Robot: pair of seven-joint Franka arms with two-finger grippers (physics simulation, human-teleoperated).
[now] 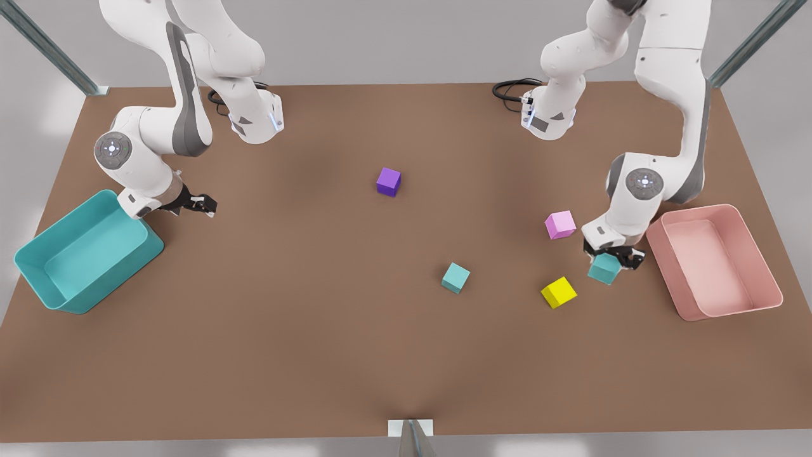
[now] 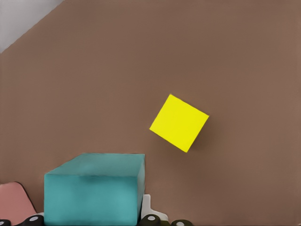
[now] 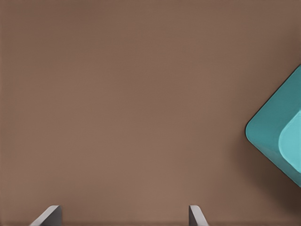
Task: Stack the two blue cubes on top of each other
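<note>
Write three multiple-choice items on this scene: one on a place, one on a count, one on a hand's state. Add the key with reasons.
1. The purple cube lies
A. in the pink bin
B. on the bare table, apart from the rest
C. atop the yellow cube

2. Small cubes in the front view:
A. three
B. five
C. seven

3. The left hand is
A. shut on a teal cube
B. open over the teal bin
C. shut on the pink cube

Key: 1 B, table all round it. 2 B, two teal, purple, pink, yellow. 3 A, the left wrist view shows the cube between its fingers; the right hand waits open.

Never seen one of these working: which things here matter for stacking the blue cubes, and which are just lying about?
In the job: held blue cube in left hand; free blue cube; right hand, waiting.
Lying about: purple cube, pink cube, yellow cube, teal bin, pink bin.
</note>
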